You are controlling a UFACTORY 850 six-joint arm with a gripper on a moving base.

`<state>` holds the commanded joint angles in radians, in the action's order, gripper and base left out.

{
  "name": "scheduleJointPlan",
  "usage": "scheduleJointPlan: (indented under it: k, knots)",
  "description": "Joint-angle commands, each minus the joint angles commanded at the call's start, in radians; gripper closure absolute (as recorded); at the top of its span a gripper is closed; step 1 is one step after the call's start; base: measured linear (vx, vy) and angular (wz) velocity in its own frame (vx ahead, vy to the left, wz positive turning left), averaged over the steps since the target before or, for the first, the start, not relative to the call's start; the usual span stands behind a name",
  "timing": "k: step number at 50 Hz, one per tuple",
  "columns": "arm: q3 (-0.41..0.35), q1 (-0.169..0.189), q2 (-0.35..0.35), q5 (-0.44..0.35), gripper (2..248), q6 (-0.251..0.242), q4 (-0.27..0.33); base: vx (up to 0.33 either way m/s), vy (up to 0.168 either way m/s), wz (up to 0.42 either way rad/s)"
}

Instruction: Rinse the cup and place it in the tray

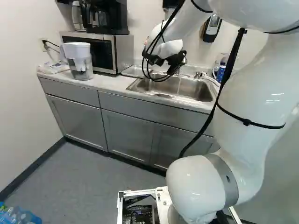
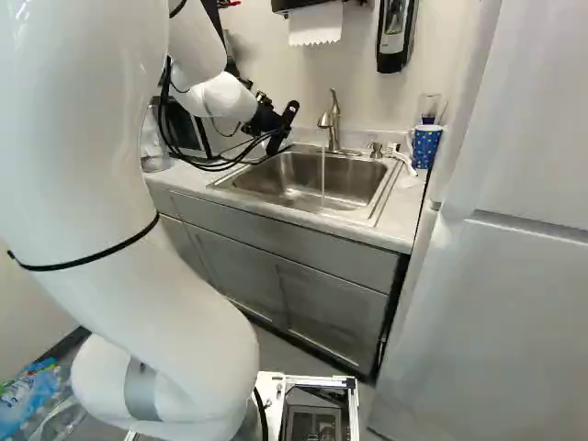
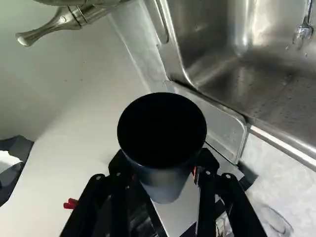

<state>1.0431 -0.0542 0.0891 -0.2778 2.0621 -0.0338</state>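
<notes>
My gripper [image 2: 268,119] is held over the back left part of the sink in the right base view; in the left base view it shows as a dark shape below the white wrist. In the wrist view the gripper [image 3: 164,165] is shut on a dark cup [image 3: 167,185], one finger on each side, the cup's round mouth facing the camera. The cup's inside is too dark to make out. Beyond it, along the sink's edge, lies a shallow metal tray [image 3: 220,129], partly hidden by the cup. The steel sink [image 2: 303,178] lies under a faucet [image 2: 330,119] with water running.
A blue dotted cup [image 2: 425,147] stands on the counter right of the sink. Left of the sink are a microwave [image 1: 122,52] and a water pitcher [image 1: 80,63]. A soap dispenser [image 2: 396,35] hangs on the wall, and a fridge [image 2: 514,239] rises at the right.
</notes>
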Motion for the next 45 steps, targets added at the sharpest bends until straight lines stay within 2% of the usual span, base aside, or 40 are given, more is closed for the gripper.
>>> scheduleJointPlan:
  k: [45]
  knots:
    - [0.000, 0.000, 0.000, 0.000, 124, -0.465, 0.000, 0.000, 0.000, 0.000]
